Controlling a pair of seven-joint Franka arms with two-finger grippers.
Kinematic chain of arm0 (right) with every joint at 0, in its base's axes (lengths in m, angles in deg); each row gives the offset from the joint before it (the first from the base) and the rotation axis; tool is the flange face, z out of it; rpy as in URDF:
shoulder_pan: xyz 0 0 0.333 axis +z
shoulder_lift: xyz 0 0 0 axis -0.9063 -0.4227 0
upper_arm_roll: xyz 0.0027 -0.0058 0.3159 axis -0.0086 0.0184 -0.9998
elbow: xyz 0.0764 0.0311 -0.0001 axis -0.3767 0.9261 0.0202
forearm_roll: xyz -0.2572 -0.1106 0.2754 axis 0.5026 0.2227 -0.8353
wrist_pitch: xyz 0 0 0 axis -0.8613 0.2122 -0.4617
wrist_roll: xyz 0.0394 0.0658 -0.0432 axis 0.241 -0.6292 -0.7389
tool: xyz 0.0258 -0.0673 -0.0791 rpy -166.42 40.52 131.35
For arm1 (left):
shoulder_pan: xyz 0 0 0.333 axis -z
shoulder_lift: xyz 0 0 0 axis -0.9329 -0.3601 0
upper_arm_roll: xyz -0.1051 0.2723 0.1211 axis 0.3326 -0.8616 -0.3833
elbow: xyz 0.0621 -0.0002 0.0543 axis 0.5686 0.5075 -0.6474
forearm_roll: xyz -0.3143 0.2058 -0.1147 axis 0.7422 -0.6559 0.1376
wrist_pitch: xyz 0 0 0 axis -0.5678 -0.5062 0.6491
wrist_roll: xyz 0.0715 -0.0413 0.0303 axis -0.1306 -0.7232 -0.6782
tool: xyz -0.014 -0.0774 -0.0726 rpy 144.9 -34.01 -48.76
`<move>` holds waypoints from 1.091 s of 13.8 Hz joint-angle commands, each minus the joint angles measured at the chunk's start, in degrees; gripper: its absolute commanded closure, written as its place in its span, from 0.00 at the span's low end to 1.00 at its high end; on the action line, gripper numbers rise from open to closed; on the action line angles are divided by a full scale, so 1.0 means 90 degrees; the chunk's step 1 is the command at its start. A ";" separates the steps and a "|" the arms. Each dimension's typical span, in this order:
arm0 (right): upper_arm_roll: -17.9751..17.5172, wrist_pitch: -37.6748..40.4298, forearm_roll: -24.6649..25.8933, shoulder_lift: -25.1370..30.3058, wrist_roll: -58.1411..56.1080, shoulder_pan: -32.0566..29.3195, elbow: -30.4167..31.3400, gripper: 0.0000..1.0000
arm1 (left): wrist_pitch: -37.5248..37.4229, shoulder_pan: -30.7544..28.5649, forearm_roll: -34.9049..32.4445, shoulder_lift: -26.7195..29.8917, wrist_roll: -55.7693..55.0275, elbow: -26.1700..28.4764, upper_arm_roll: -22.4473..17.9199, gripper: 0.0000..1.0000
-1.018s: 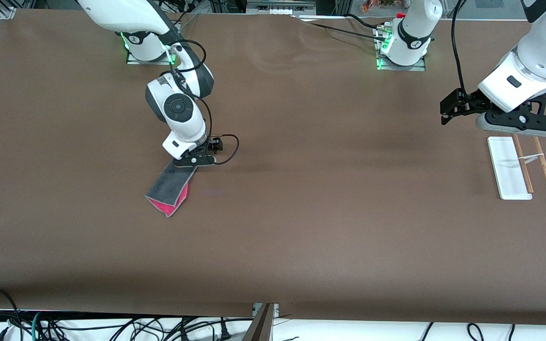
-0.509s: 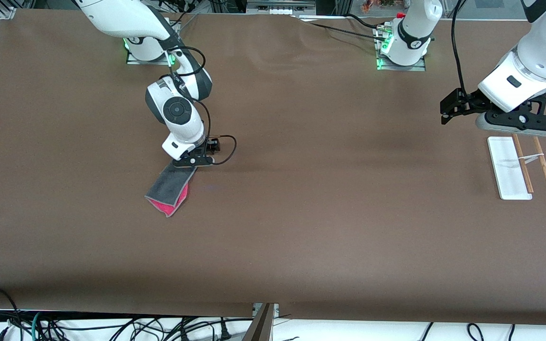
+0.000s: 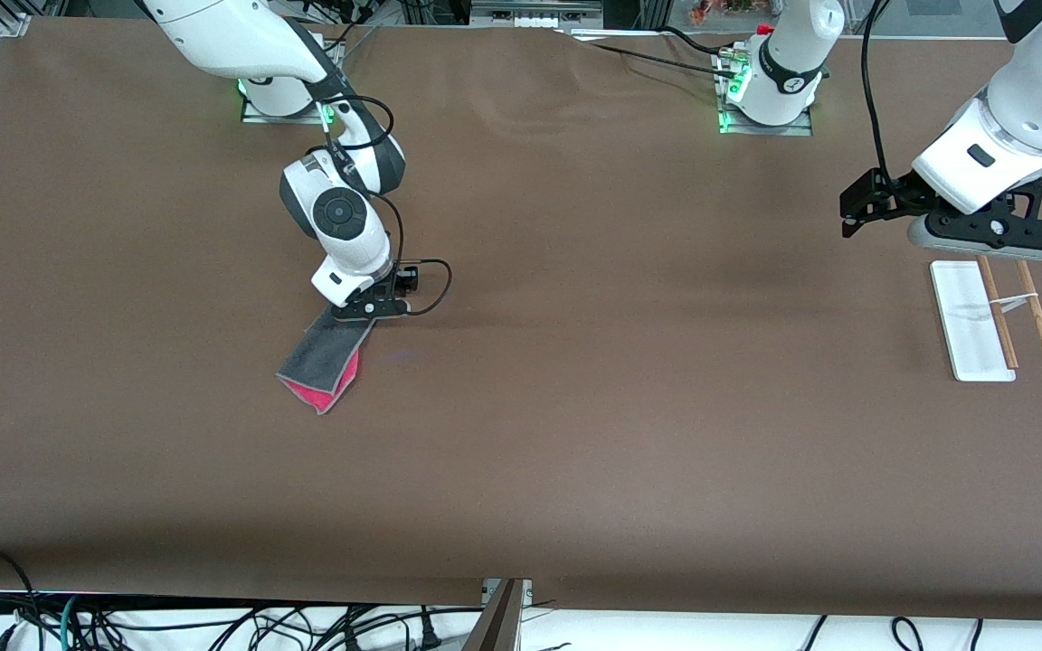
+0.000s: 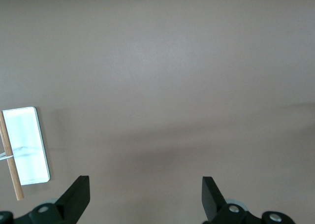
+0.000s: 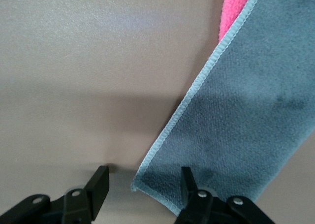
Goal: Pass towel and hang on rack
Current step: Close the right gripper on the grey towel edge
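- The right hand (image 3: 367, 312) is down at the corner of the towel (image 3: 326, 357) that lies farthest from the front camera. Its fingers (image 5: 189, 184) straddle that corner, one on the cloth and one on the bare counter (image 3: 575, 407), with a gap between them, not yet clenched on the fabric.
- The towel lies flat toward the right arm's end of the counter, grey side up, with pink showing at its nearer edge.
- The left hand (image 3: 982, 237) waits in the air, fingers spread wide and holding nothing, over the bare counter beside the rack.
- The rack lies toward the left arm's end.
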 commanded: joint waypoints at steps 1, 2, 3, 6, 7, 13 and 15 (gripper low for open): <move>-0.0005 -0.0153 0.0099 0.0052 -0.0081 -0.0026 0.0113 0.47 | -0.0154 -0.0001 -0.0145 -0.0090 -0.0054 -0.0210 0.0029 0.00; -0.0005 -0.0143 0.0099 0.0052 -0.0082 -0.0026 0.0113 0.52 | -0.0154 -0.0001 -0.0145 -0.0090 -0.0054 -0.0210 0.0029 0.00; -0.0005 -0.0143 0.0099 0.0052 -0.0082 -0.0026 0.0113 0.58 | -0.0154 -0.0001 -0.0145 -0.0090 -0.0054 -0.0210 0.0029 0.00; -0.0005 -0.0143 0.0099 0.0052 -0.0082 -0.0036 0.0113 0.79 | -0.0154 0.0009 -0.0145 -0.0090 -0.0054 -0.0210 0.0039 0.00; -0.0005 -0.0143 0.0099 0.0052 -0.0082 -0.0036 0.0113 0.85 | -0.0154 0.0009 -0.0145 -0.0090 -0.0054 -0.0210 0.0039 0.00; -0.0005 -0.0094 0.0089 0.0091 -0.0082 -0.0036 0.0093 1.00 | -0.0154 -0.0001 -0.0145 -0.0090 -0.0054 -0.0210 0.0029 0.00; 0.0005 -0.0075 0.0089 0.0198 -0.0159 -0.0036 0.0035 1.00 | -0.0154 0.0009 -0.0145 -0.0090 -0.0054 -0.0210 0.0029 0.00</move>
